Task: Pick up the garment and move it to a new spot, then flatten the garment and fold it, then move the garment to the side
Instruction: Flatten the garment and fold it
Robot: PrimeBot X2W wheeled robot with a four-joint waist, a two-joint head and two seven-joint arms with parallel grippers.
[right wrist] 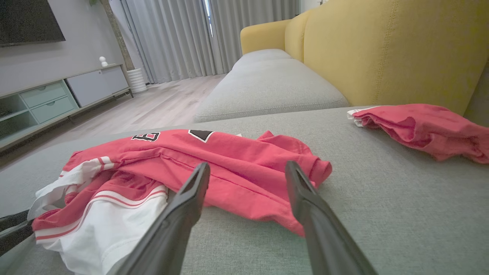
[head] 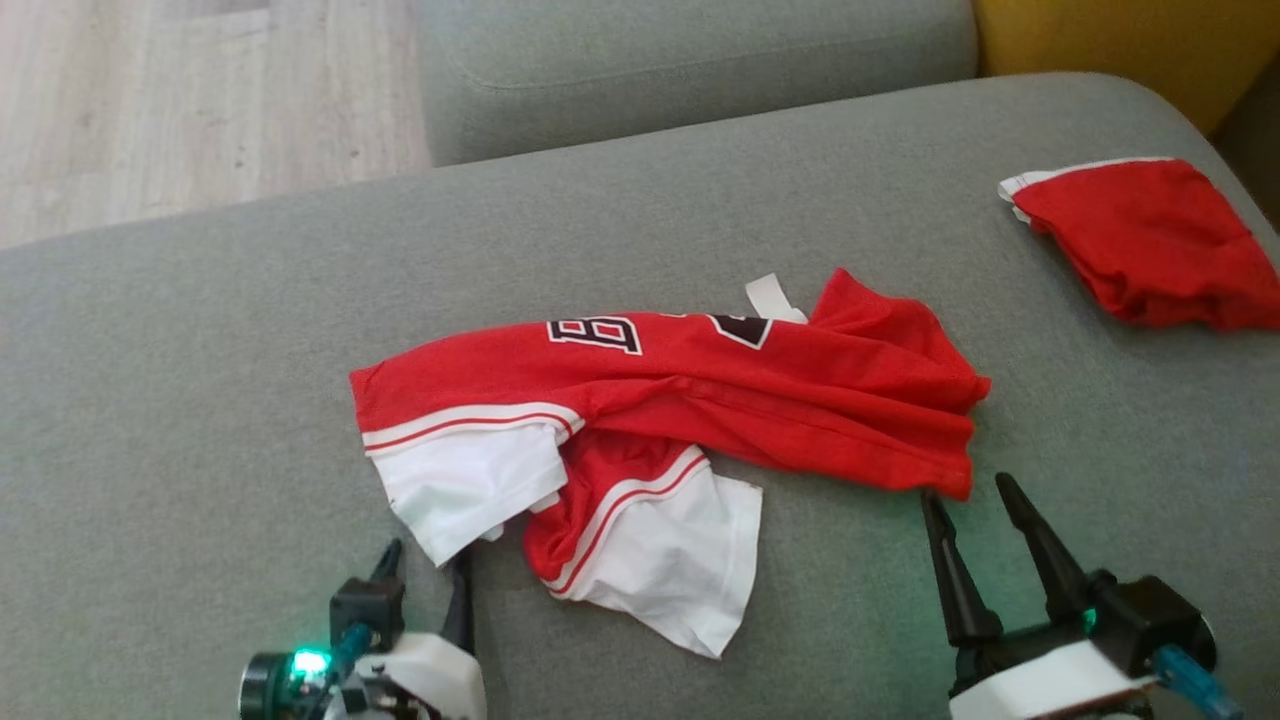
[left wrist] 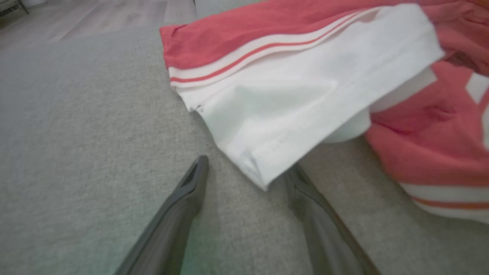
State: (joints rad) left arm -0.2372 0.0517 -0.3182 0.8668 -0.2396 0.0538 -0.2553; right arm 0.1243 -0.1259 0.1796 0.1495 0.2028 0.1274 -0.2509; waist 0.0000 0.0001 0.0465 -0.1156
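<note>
Head view puts the crumpled red-and-white garment (head: 690, 400) mid-frame on the grey sofa cushion (head: 200, 400). Low in frame, the left pincer (head: 428, 560) and right pincer (head: 967, 492) gape wide, holding nothing. A good pick-up probably means straddling the nearest cloth edges, pinching deep, then lifting together.

Low over grey sofa cushion (left wrist: 76, 152): left tool (left wrist: 248, 165), fingers spread wide, nothing gripped. White sleeve corner of red-and-white garment (left wrist: 305, 95) lies between the fingertips, overlapping the right one. Beyond cushion's far edge, wood floor (left wrist: 95, 19).
</note>
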